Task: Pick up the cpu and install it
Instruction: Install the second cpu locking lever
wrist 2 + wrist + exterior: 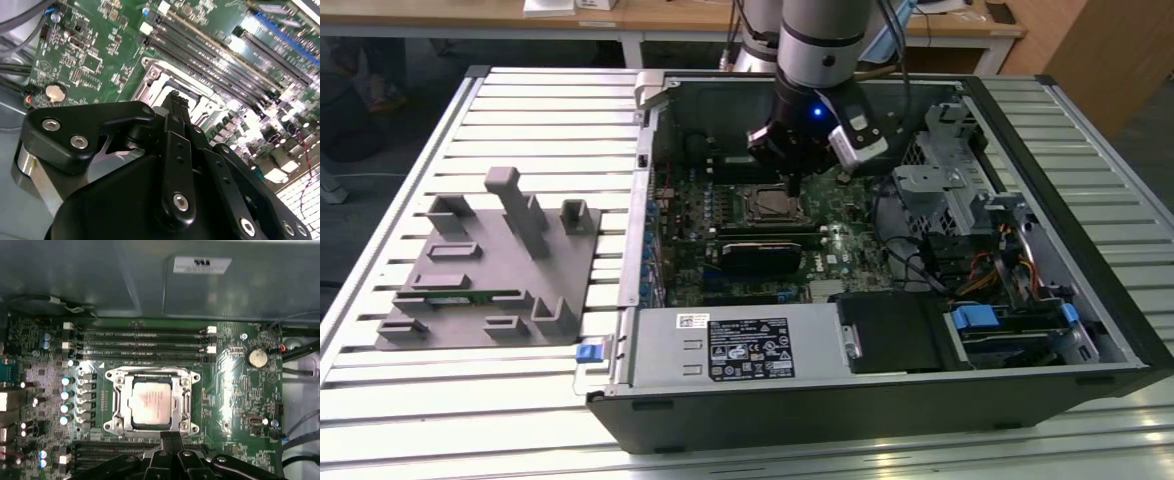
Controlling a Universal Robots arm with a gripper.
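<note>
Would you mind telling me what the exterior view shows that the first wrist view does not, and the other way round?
Exterior view's extras: the grey holder tray on the slatted table at its left, the whole computer case, and the arm above it. First wrist view's extras: the cpu lying flat inside the socket frame, and a coin battery. Shared: the green motherboard and the gripper, jaws together, close to that frame.

Bright overhead light w/ glare on motherboard (pixel 270 130); wrist views soft.
</note>
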